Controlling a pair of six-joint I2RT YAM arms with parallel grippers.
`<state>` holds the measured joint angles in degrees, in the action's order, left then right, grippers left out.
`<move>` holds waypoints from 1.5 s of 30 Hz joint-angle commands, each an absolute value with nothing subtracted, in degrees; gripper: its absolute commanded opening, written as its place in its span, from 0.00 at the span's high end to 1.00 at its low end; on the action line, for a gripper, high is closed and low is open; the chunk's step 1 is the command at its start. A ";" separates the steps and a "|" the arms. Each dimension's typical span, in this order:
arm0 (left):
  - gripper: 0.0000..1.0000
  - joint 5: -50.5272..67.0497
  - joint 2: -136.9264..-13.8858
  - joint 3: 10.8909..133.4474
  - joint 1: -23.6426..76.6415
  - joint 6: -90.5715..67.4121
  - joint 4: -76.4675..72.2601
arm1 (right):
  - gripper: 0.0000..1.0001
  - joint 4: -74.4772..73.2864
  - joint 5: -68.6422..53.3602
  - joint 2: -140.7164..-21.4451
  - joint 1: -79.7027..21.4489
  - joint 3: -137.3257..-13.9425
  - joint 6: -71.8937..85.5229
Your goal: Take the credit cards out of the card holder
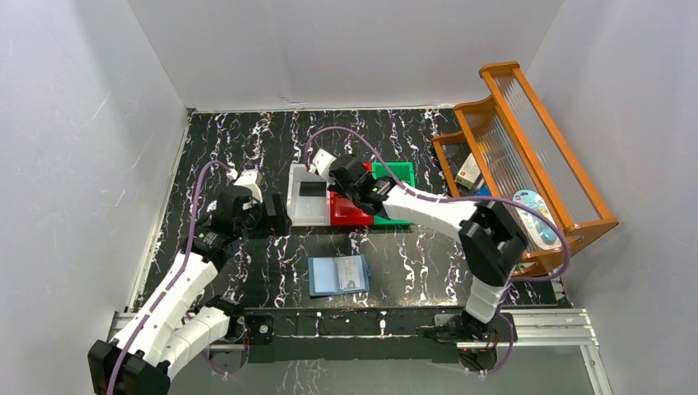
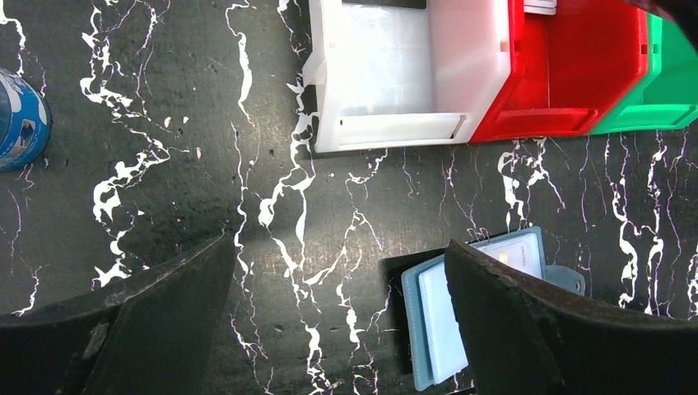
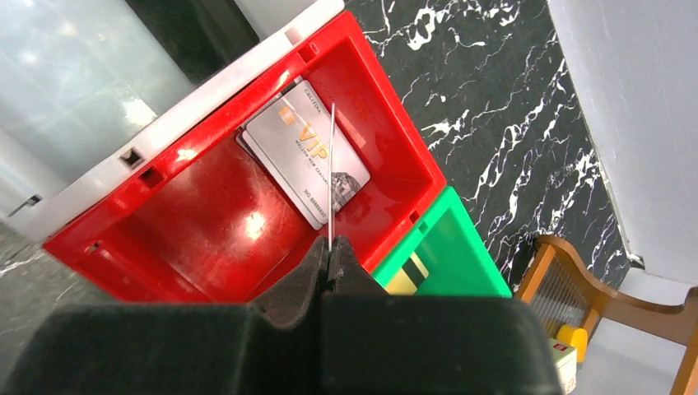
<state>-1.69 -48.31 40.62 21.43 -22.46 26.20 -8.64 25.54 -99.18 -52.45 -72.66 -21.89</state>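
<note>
Room: white walls close in the black marble table (image 1: 222, 148) on three sides, and a wooden rack (image 1: 535, 140) takes up the right edge. White bin (image 1: 306, 197), red bin (image 1: 346, 212) and green bin (image 1: 395, 177) sit side by side touching mid-table. There is bare tabletop to the left of them and in front.

Right gripper (image 3: 331, 251) is clenched on a thin card (image 3: 332, 164), seen edge-on and upright, held above the red bin's interior. Below it a grey VIP card (image 3: 309, 160) leans into the bin's far corner. A black card (image 1: 313, 188) lies in the white bin; a striped card (image 3: 407, 276) shows in the green one.

Left gripper (image 2: 337, 247) is spread wide and holds nothing. It hangs over bare table just left of the white bin.

Card holder (image 1: 338, 275) lies open and flat near the front edge, between the arm bases, well apart from the right gripper. In the left wrist view one finger (image 2: 527, 321) partly hides it. A pale card (image 2: 518, 251) shows in its pocket.

Blue tin (image 2: 20, 119) at that view's left edge.
</note>
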 commanded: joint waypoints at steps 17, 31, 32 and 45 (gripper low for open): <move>0.02 -2.44 -46.58 40.67 21.19 -21.60 26.02 | 0.97 -7.91 29.08 -114.54 -49.61 -83.56 -38.29; 0.02 -2.42 -46.44 40.54 21.18 -21.53 26.02 | 0.68 -10.09 25.49 -114.52 -49.36 -82.46 -40.62; 0.02 -2.46 -46.53 40.60 21.19 -21.53 26.02 | 0.64 -10.17 25.36 -114.30 -49.39 -82.28 -40.85; 0.02 -2.05 -47.01 40.52 21.22 -21.49 26.01 | 0.56 -10.47 27.00 -114.87 -49.04 -81.04 -41.18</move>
<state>-1.72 -47.77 40.62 21.43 -22.26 26.15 -10.57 26.44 -116.42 -49.45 -80.82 -40.97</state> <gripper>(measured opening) 0.983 0.424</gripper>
